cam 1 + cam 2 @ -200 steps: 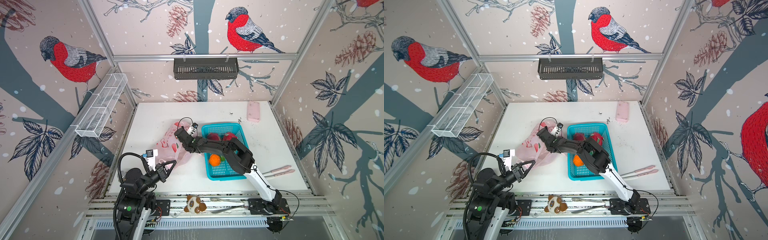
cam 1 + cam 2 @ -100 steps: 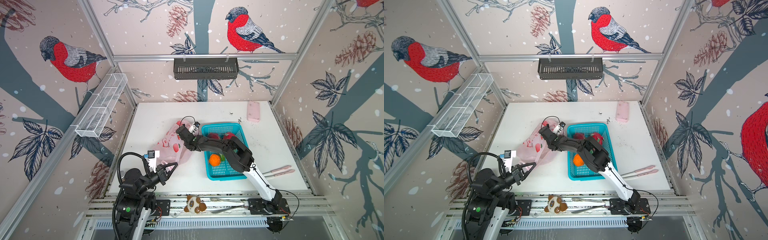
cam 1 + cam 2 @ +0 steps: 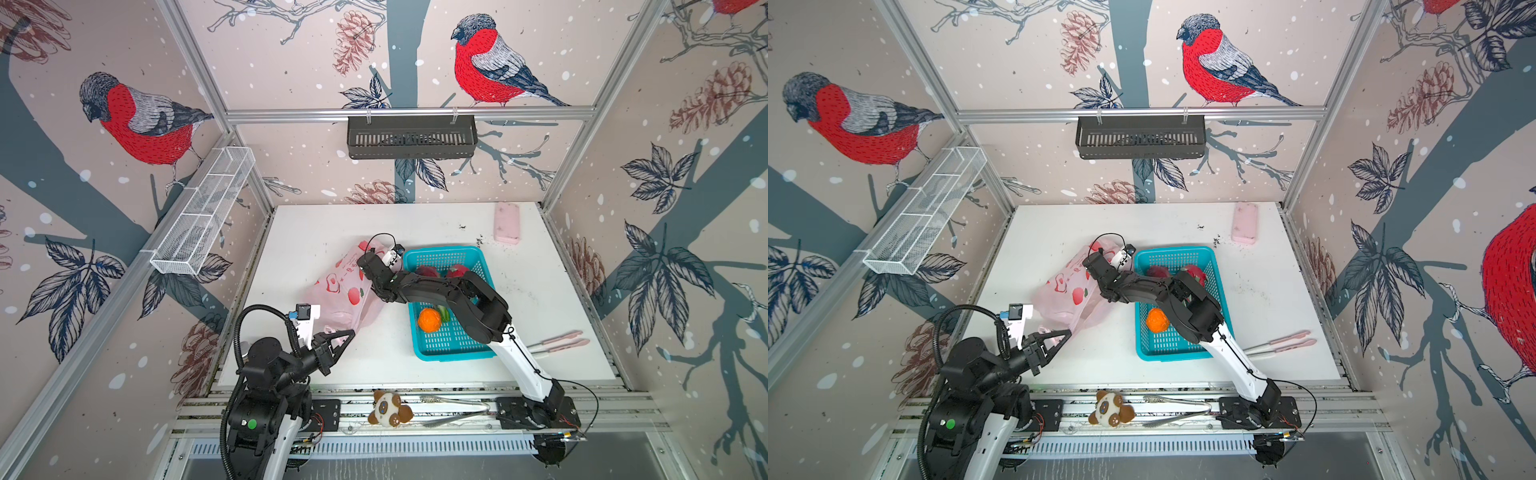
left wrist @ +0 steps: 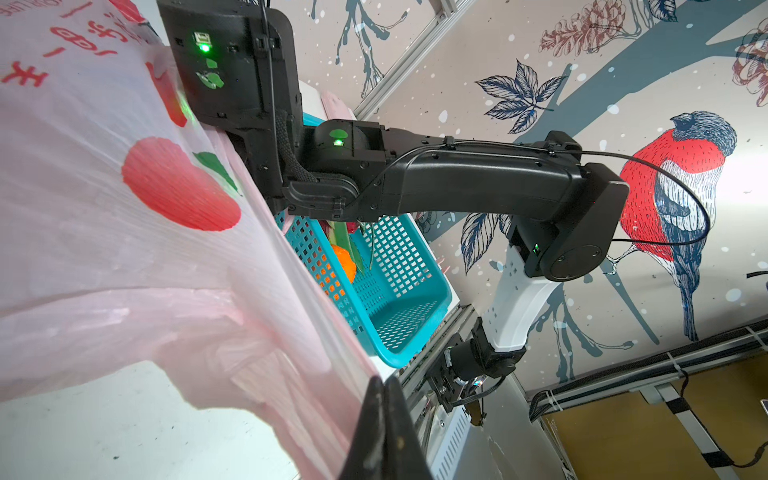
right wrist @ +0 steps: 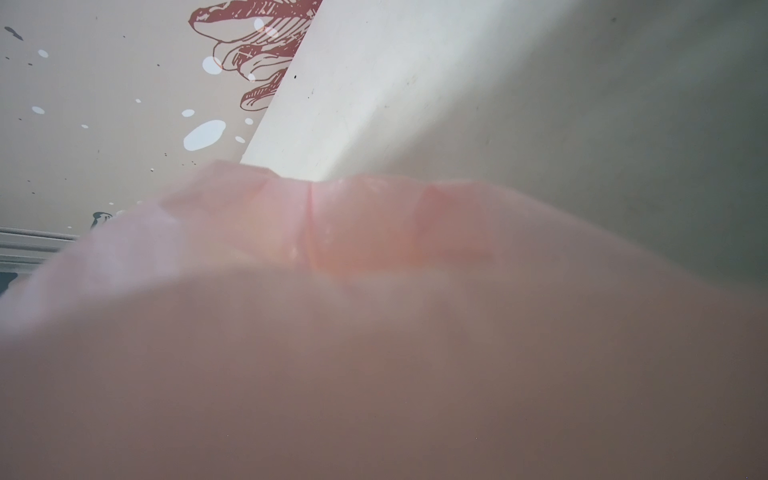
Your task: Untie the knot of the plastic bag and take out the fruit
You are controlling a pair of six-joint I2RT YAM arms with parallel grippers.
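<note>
The pale-pink plastic bag (image 3: 340, 291) (image 3: 1067, 291) with red fruit prints lies left of the blue basket (image 3: 440, 250). My left gripper (image 3: 351, 332) (image 4: 384, 384) is shut on the bag's near edge, and the film is stretched up from its tips. My right gripper (image 3: 365, 261) (image 3: 1093, 262) is at the bag's far top. Its fingers are hidden by plastic, and pink film (image 5: 374, 332) fills the right wrist view. In the basket lie two dragon fruits (image 3: 428, 272) (image 3: 455, 272) and an orange (image 3: 429, 320). The knot does not show.
A pink block (image 3: 507, 222) lies at the table's back right, and pink tongs (image 3: 557, 343) lie right of the basket. A plush toy (image 3: 388, 411) and metal tongs (image 3: 453, 409) rest on the front rail. A black wall basket (image 3: 411, 137) and a white wire shelf (image 3: 203, 212) hang above.
My right gripper has shifted slightly toward the back at the top of the bag. My left gripper has drawn a little nearer the front edge, still on the plastic.
</note>
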